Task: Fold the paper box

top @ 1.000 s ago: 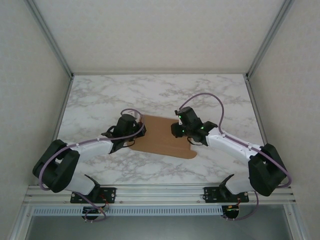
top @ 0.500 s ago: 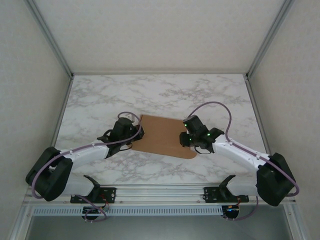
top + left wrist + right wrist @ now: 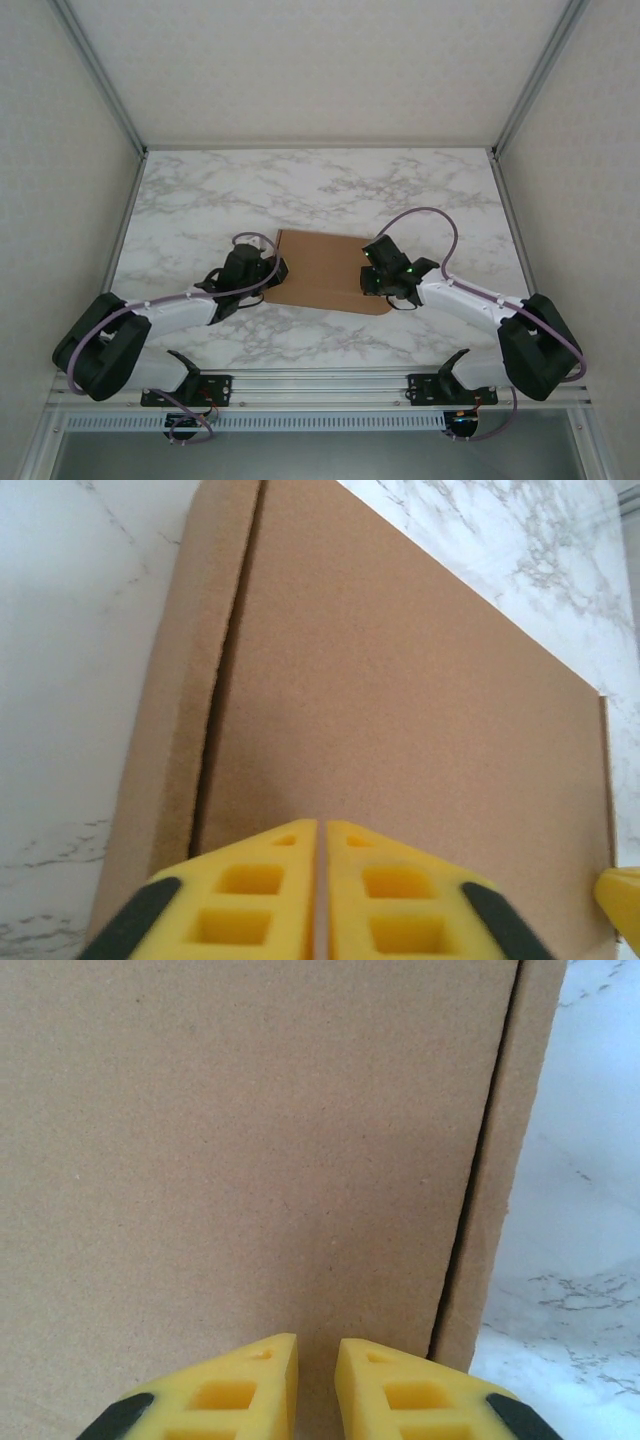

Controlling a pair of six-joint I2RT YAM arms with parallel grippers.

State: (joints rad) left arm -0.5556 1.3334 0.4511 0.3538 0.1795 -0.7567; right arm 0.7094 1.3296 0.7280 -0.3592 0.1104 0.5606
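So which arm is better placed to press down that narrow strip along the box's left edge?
Probably left. The left hand hangs over the paper box right beside that strip; the right hand sits at the opposite edge.

My top camera sits high behind the arm bases, looking down and forward over the whole surface. The wrist cameras peer past the left claw and right claw, close against the paper box, which all three views share.
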